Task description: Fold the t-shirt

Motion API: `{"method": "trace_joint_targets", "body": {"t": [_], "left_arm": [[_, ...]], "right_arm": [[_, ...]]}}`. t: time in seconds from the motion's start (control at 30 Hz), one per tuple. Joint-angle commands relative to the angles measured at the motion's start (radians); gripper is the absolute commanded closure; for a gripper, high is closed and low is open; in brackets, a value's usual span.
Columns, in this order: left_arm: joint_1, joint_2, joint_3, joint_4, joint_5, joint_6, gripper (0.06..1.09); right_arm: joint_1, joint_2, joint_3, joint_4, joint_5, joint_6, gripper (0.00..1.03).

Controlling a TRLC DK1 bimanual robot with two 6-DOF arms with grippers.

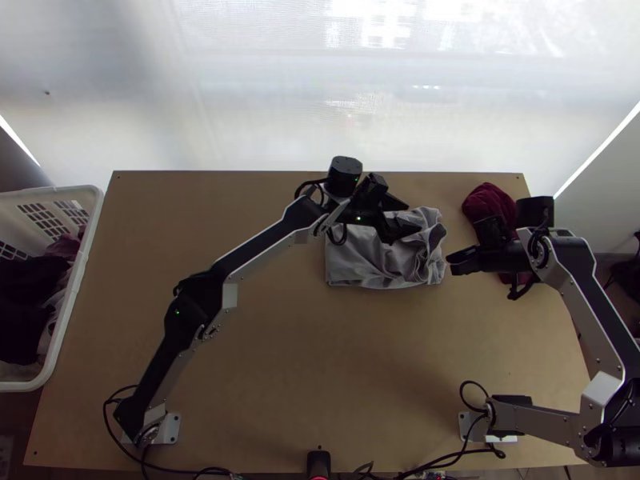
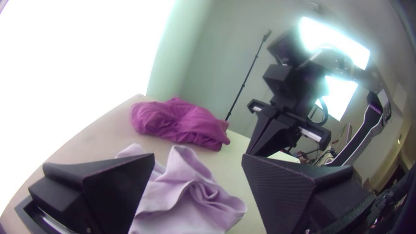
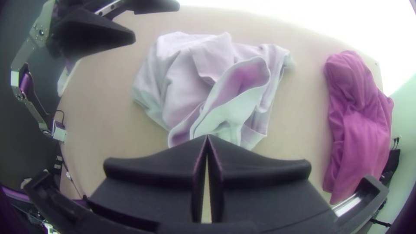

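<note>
While showing a grey t-shirt (image 1: 360, 260) bunched on the table (image 1: 280, 360), also shows the left gripper (image 1: 412, 217) over it, with fingers spread, and the right gripper (image 1: 450, 262) beside it, with fingertips together.

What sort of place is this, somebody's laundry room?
More likely a robot lab or test workspace, though I can't be certain. Two silver-and-black robot arms are mounted at a light wooden table, with a rumpled pale grey garment on it and a white plastic basket of clothes alongside.
</note>
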Motion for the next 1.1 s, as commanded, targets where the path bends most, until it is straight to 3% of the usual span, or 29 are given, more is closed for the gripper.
{"method": "trace_joint_targets", "body": {"t": [0.0, 0.1, 0.37, 0.53, 0.83, 1.07], "left_arm": [[0.109, -0.106, -0.111, -0.195, -0.01, 0.074, 0.19], [0.16, -0.095, -0.133, -0.362, -0.009, 0.141, 0.31], [0.223, -0.081, -0.23, -0.4, 0.016, 0.135, 0.88], [0.22, -0.057, -0.226, -0.425, 0.042, 0.083, 1.02], [0.189, -0.049, -0.217, -0.479, 0.082, 0.028, 1.03], [0.134, -0.002, -0.21, -0.48, 0.077, 0.035, 1.05]], "right_arm": [[0.065, 0.017, 0.018, 0.028, -0.001, 0.039, 1.0], [0.116, 0.056, 0.058, 0.034, -0.001, 0.05, 1.0], [0.211, 0.216, 0.156, 0.068, -0.005, 0.05, 1.0], [0.268, 0.308, 0.206, 0.117, -0.024, 0.065, 1.0], [0.286, 0.469, 0.273, 0.204, -0.111, 0.097, 1.0], [0.233, 0.546, 0.264, 0.223, -0.197, 0.107, 1.0]]}}
